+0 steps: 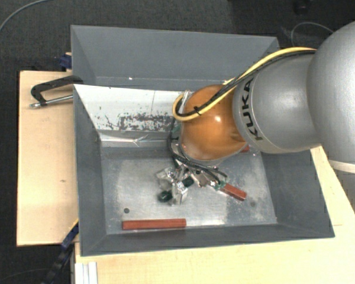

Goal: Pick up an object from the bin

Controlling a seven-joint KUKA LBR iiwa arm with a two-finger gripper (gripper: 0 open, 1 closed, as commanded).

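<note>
Grey arm (296,105) and orange wrist cover (210,129) over the bin (89,176), hand (176,189) low at mid-floor
A small dark green piece (164,197) sits right at the hand, whose opening cannot be told; a short red stick (235,193) lies just beside it, a long red-brown bar (154,223) near the front wall

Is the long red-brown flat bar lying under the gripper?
No, the long red-brown flat bar lies along the grey metal bin's front wall, apart from the gripper at mid-floor.
</note>
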